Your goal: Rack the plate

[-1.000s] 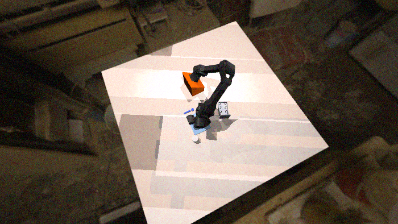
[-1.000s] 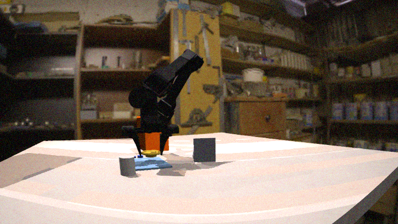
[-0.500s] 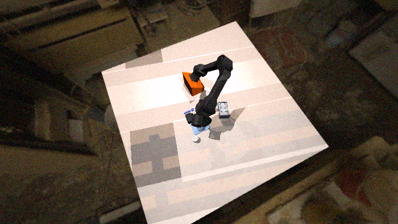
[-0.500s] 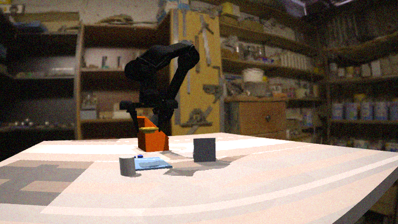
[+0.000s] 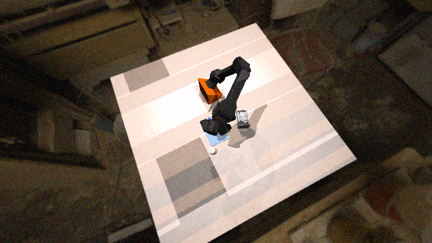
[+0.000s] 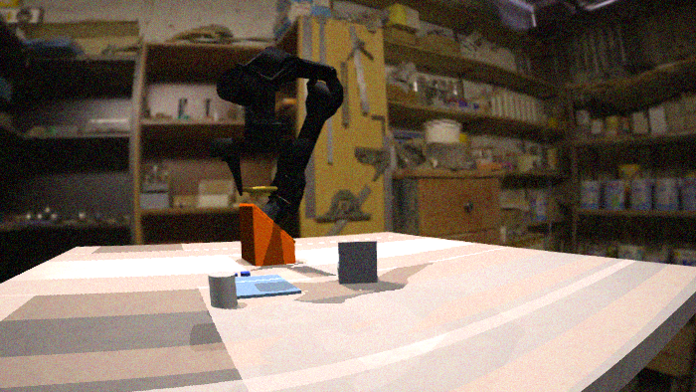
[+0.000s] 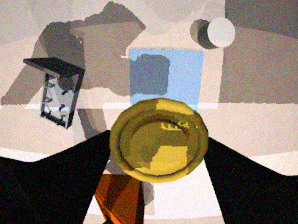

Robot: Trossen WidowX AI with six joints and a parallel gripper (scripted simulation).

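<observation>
I've got the round yellow plate (image 7: 158, 139) clamped flat between the black gripper's (image 7: 158, 141) fingers, up in the air above the table (image 6: 447, 308). Below it lie the light blue square mat (image 7: 166, 76) and small white cylinder (image 7: 221, 32). Orange wedge block (image 6: 263, 236) sits under the arm; the grey wire dish rack (image 5: 242, 118) stands beside the mat, apart from the plate.

plate (image 6: 261, 189): edge-on sliver in exterior view, hidden under arm from top
dish rack (image 5: 242, 118): slots too small to tell
gripper (image 7: 158, 141): fingertips covered by plate rim
</observation>
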